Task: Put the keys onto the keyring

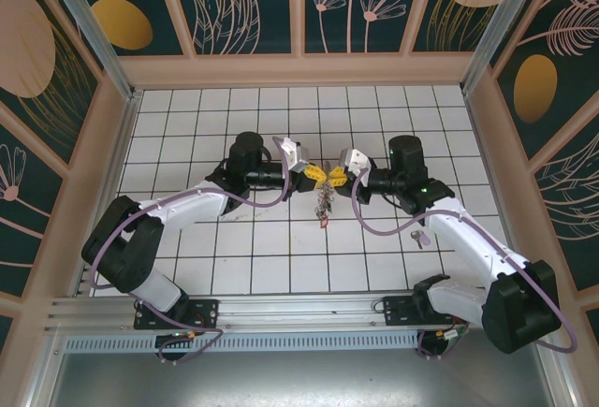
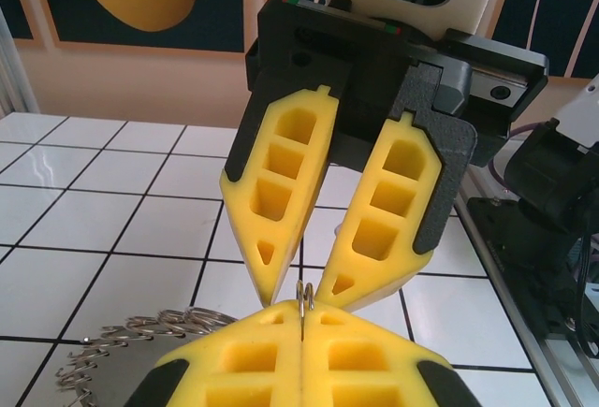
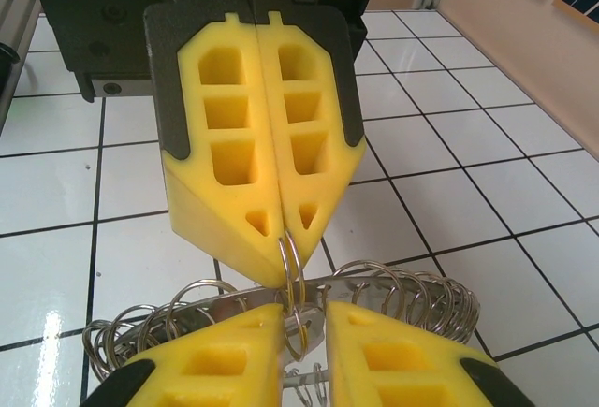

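Observation:
My two grippers meet tip to tip above the middle of the tiled floor. My left gripper (image 1: 314, 175) (image 2: 304, 321) (image 3: 288, 237) is shut on a small double-wire ring (image 2: 304, 297) (image 3: 293, 262) that stands up from the bunch. My right gripper (image 1: 335, 179) (image 3: 304, 321) (image 2: 298, 293) is open, one yellow pad on each side of that same ring. Just beyond, the grey keyring (image 3: 360, 285) curves across, threaded with several small wire rings (image 3: 430, 295) (image 2: 140, 332). The keys (image 1: 324, 203) dangle in a cluster under both grippers.
A small silver key (image 1: 418, 237) and a pale purple thing lie on the white tiles beside the right forearm. Walls with leaf patterns and metal posts (image 1: 89, 23) close in the floor on three sides. Purple cables (image 1: 374, 225) loop off both arms.

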Robot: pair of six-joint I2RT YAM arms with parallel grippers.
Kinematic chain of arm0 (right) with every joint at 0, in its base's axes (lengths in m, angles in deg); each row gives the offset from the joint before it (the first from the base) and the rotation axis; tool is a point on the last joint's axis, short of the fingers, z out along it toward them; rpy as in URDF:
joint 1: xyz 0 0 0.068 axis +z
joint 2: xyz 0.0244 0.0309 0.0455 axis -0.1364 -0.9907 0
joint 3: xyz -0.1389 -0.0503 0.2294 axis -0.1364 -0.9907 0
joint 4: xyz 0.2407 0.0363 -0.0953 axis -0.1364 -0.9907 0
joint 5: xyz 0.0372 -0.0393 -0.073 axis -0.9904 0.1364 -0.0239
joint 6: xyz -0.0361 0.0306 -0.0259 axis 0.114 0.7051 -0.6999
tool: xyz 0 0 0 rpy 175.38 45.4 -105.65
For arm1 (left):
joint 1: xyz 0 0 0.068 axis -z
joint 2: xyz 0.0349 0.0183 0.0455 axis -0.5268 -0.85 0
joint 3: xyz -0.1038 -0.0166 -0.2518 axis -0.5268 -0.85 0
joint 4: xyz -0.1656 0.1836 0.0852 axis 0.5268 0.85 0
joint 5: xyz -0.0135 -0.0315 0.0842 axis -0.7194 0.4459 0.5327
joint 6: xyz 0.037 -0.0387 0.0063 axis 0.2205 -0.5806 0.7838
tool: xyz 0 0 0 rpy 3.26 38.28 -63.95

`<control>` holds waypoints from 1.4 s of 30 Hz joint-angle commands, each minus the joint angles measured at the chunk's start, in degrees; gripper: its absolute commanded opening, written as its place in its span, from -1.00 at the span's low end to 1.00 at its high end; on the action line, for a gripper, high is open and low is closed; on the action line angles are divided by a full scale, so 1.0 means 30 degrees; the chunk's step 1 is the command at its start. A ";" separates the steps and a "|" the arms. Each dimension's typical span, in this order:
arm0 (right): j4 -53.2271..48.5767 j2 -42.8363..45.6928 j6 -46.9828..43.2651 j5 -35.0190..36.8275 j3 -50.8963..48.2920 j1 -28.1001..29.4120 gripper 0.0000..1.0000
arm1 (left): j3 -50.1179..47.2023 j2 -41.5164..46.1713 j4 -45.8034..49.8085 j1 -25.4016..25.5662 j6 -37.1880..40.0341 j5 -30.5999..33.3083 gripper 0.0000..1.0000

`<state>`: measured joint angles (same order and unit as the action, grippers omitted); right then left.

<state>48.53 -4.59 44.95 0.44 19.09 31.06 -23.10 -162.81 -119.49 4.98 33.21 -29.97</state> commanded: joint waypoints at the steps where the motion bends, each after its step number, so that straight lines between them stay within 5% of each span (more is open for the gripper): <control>1: 0.1018 0.0256 0.0145 -0.0572 0.0333 -0.0146 -0.62 | 0.0725 -0.0126 -0.0102 0.0136 0.0406 -0.0989 -1.00; 21: 0.1668 -0.0102 0.0616 -0.0975 0.0108 -0.0065 -1.00 | 0.0818 -0.0126 0.0313 0.0134 0.0504 -0.0935 -1.00; 34: -0.1806 -0.0309 -0.0876 0.1559 0.1845 0.0541 -1.00 | 0.4506 -0.0790 1.1146 0.0164 0.6777 0.1504 -0.62; 38: -0.2037 -0.0337 -0.0877 0.1910 0.2025 0.0777 -1.00 | 0.4993 -0.1096 1.1767 0.0164 0.6969 0.1415 -0.63; 42: -0.2543 -0.0484 -0.0921 0.2375 0.2415 0.0998 -1.00 | 0.5059 -0.1049 1.1646 0.0193 0.6994 0.1488 -0.92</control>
<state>41.23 -5.88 43.36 7.24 23.00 33.42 -9.46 -165.54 -87.15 5.20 52.47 -25.36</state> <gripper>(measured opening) 0.046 0.063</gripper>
